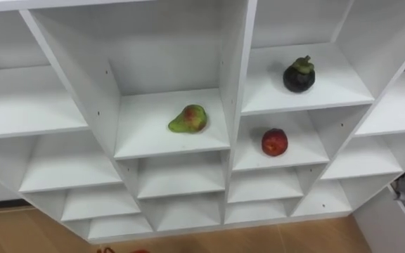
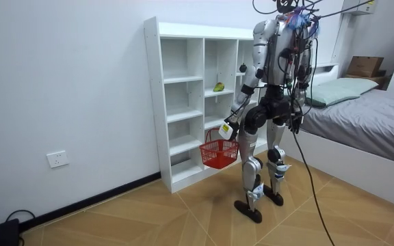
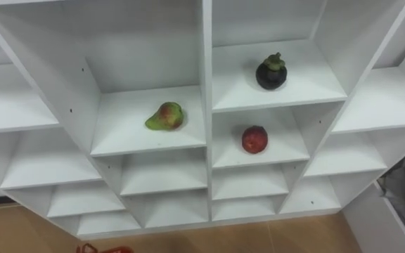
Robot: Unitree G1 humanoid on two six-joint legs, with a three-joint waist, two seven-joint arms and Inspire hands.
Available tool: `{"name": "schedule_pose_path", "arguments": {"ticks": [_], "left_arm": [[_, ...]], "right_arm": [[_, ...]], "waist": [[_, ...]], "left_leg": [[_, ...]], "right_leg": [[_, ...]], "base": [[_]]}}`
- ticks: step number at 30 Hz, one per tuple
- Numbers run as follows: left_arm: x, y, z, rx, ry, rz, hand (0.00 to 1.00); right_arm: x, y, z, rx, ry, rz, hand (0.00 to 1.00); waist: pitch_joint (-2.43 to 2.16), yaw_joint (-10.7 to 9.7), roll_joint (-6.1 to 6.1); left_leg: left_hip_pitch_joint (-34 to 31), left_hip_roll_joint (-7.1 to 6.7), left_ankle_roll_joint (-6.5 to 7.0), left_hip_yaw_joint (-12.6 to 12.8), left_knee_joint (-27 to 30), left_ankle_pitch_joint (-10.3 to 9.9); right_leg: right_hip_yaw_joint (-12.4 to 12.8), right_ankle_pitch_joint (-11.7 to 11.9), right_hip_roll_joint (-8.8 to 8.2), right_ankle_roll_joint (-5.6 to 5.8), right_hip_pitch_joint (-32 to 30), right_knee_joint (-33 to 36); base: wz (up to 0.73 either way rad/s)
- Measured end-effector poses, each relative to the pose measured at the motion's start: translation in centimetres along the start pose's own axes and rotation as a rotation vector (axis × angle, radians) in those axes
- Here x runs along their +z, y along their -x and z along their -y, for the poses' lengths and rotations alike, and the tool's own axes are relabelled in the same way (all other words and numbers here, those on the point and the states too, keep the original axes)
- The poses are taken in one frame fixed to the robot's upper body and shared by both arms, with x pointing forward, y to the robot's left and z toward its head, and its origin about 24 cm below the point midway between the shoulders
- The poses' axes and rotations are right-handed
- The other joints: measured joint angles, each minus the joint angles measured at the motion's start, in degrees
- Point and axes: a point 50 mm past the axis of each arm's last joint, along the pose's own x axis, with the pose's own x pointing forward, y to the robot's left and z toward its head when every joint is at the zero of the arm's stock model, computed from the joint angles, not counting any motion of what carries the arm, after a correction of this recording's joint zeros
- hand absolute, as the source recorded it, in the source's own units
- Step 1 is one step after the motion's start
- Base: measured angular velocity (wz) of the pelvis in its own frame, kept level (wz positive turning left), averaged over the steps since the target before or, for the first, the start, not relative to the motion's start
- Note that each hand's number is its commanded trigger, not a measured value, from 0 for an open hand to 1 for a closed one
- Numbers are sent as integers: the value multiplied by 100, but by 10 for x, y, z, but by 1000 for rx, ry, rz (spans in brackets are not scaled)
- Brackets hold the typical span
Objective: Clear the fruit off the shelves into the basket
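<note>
Evidently nothing is collected yet: the pear [image 1: 188, 119], the mangosteen [image 1: 299, 75] and a red apple-like fruit [image 1: 274, 142] lie on separate shelves of the closet [image 1: 236, 77]. They look light, round and bruisable, so each is best cupped around its middle. The left hand [image 2: 230, 127] is curled round the handle of the red basket [image 2: 218, 154]. The right hand [image 2: 295, 124] hangs by the hip, its fingers unreadable.

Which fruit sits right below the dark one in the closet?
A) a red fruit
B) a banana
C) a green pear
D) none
A: the red fruit lies on the shelf just under the dark fruit, in the same column.
</note>
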Motion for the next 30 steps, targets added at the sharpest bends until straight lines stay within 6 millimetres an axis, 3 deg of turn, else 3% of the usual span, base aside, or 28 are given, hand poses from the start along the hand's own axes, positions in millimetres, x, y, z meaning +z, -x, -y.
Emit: {"name": "schedule_pose_path", "arguments": {"ticks": [4,9,12,21,30], "left_arm": [[1,1,1,3,-16,25,100],[3,2,0,9,-21,54,100],[5,2,1,1,-33,70,100],[4,2,5,-25,-68,82,100],[5,3,4,-62,-102,77,100]], "right_arm": [[26,6,1,-28,21,178,0],[105,52,-8,-51,106,701,0],[131,72,-14,-55,86,860,0],[167,115,-25,-67,9,1143,0],[190,133,-34,-43,-18,1275,0]], "waist": [[-1,-6,5],[-2,-22,-13],[-28,0,16],[-51,35,73],[-32,64,72]], "left_leg": [[1,0,0,57,-3,0],[-9,10,0,143,-29,0],[10,10,23,144,-92,-15],[-112,6,38,151,-89,-52],[-99,6,38,164,-89,-52]], "right_leg": [[54,10,3,7,-28,7],[144,21,27,3,-130,73],[142,34,32,14,-138,71],[157,73,39,29,-246,74],[161,73,38,29,-190,66]], "base": [[-8],[-10],[0],[0],[-1]]}}
